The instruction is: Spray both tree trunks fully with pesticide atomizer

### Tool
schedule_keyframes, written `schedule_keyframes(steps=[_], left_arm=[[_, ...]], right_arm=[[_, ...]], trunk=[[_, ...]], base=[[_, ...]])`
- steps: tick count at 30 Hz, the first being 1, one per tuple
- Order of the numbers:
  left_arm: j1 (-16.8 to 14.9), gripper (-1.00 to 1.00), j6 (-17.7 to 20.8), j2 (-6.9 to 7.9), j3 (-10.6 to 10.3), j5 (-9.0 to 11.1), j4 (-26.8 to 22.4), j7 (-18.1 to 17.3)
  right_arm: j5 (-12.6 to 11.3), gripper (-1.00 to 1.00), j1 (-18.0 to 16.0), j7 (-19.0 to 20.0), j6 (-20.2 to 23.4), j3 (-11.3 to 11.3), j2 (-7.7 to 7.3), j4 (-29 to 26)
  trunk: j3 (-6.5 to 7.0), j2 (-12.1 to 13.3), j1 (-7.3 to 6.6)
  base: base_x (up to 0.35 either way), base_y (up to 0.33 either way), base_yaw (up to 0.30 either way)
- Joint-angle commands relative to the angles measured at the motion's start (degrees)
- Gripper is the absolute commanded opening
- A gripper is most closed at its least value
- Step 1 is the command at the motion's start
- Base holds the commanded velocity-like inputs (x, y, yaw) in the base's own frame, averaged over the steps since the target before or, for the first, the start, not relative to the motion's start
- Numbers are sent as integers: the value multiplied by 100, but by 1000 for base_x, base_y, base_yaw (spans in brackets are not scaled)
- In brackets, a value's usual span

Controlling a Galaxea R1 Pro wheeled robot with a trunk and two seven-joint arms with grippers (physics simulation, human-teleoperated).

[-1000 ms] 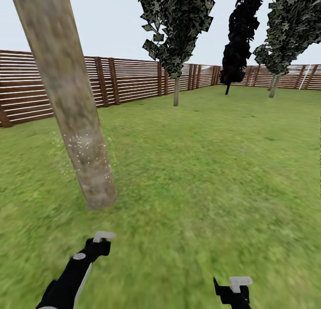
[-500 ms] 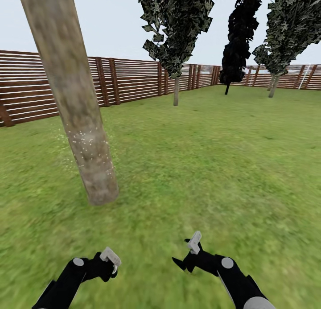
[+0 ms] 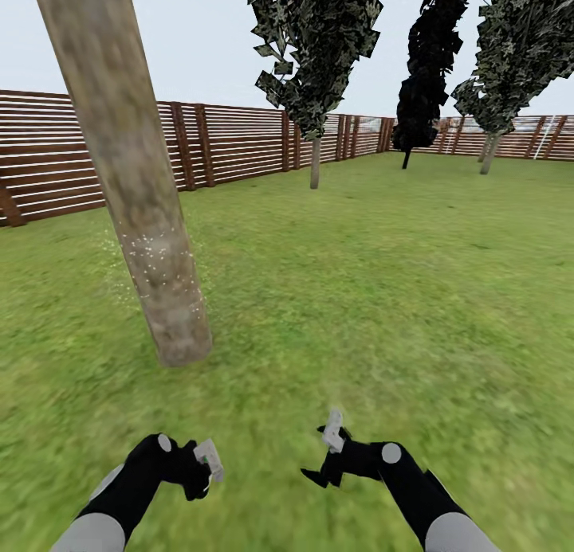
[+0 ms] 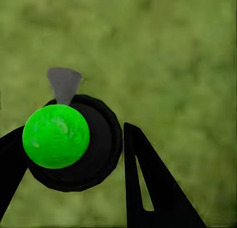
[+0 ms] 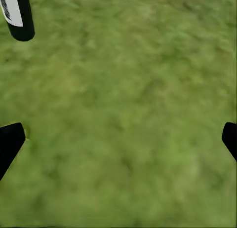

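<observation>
A thick pale grey-beige tree trunk (image 3: 139,201) leans up from the grass floor (image 3: 383,297) at the left, with small white specks scattered over and around its lower part. My left gripper (image 3: 199,468) hangs low in front of it, apart from the bark, shut on the pesticide atomizer (image 3: 210,460). In the left wrist view the atomizer (image 4: 57,136) is a black round body with a bright green cap and a grey nozzle, sitting between the black fingers (image 4: 148,188) of my left gripper (image 4: 71,134). My right gripper (image 3: 328,452) is open over bare grass, as the right wrist view confirms (image 5: 118,139).
A brown slatted fence (image 3: 231,142) rings the lawn. Dark-leaved trees stand at the back: one with a thin pale stem (image 3: 315,163), a black one (image 3: 426,74) and one at far right (image 3: 518,50). A black cylinder with a white patch (image 5: 17,13) shows near my right gripper.
My right arm has swung in from the lower right to the centre and its gripper has risen slightly. My left arm has pulled back and lowered with the atomizer. The view shifted a little.
</observation>
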Motion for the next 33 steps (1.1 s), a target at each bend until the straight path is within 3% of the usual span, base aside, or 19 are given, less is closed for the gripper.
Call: schedule_keyframes(steps=[1,3,4,6,7,9,11,14,20,22,26,33], left_arm=[[-7,-100,1,1,-31,-7,0,-15],[-16,-100,2,19,-220,-12,0,-34],[-20,-100,2,17,-265,-19,-10,-106],[-24,-100,2,10,-289,-29,-58,-294],[-26,-100,2,8,-295,-31,-71,-354],[-27,-100,2,2,-323,-38,-78,-387],[-32,-100,20,-30,-781,-33,-87,-395],[-99,-100,16,-114,-831,-34,-86,-395],[-172,-100,16,-457,-857,-44,-88,-395],[-199,-100,23,-636,-932,-57,-88,-391],[-298,-100,140,-706,-1267,-45,-88,-383],[-309,-100,186,-828,-1311,-31,-88,-385]], right_arm=[[6,100,-19,49,6,37,5,-17],[7,100,-52,403,13,90,53,-48],[16,100,-59,681,14,98,128,-53],[25,100,-62,846,63,106,180,-77],[27,-100,-63,885,125,110,191,-170],[21,-100,-63,907,167,112,197,-254],[16,-100,-79,922,368,112,198,-471],[13,-100,-89,1367,729,112,207,-855],[9,-100,-89,1445,762,112,230,-943],[3,-100,-89,1450,759,112,241,-945],[1,-100,-89,1457,754,112,285,-945],[1,-100,-89,1458,753,112,384,-952]], trunk=[[0,0,0],[0,0,0],[0,0,0],[0,0,0],[0,0,0],[0,0,0],[0,0,0],[0,0,0],[0,0,0],[0,0,0],[0,0,0],[0,0,0]], base=[[0,0,0],[0,0,0],[0,0,0],[0,0,0],[0,0,0],[0,0,0],[0,0,0],[0,0,0],[0,0,0],[0,0,0],[0,0,0],[0,0,0]])
